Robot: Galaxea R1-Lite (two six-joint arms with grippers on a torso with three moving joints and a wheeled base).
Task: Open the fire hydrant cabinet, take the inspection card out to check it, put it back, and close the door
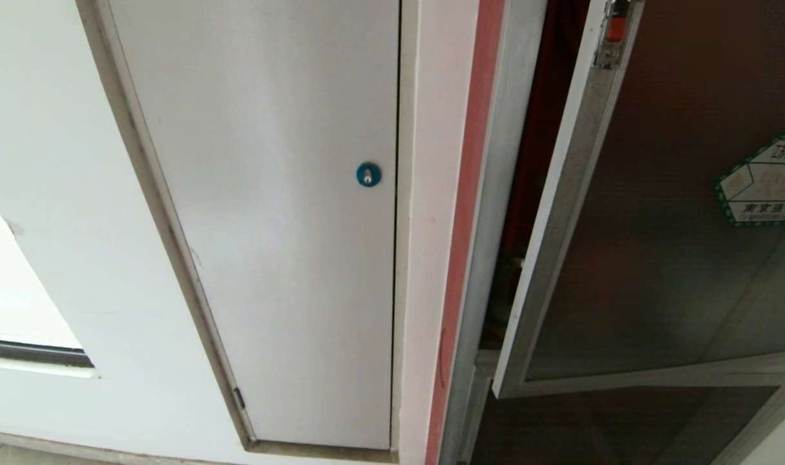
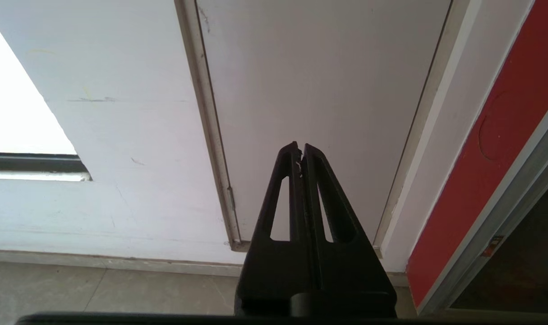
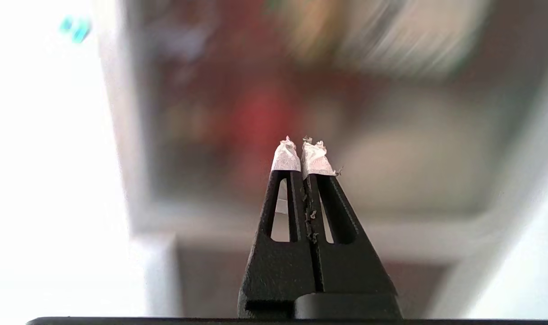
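White wall with a silver-framed red fire hydrant cabinet, its dark tinted glass door standing ajar.

Nearest, the left gripper hangs with fingers pressed together before a plain white door with a round blue lock; the right gripper, white-taped tips together and empty, faces the blurred cabinet. Farther off, a green-bordered sticker sits on the glass.

support: grey tiled floor | on it: white wall base, nothing else seen
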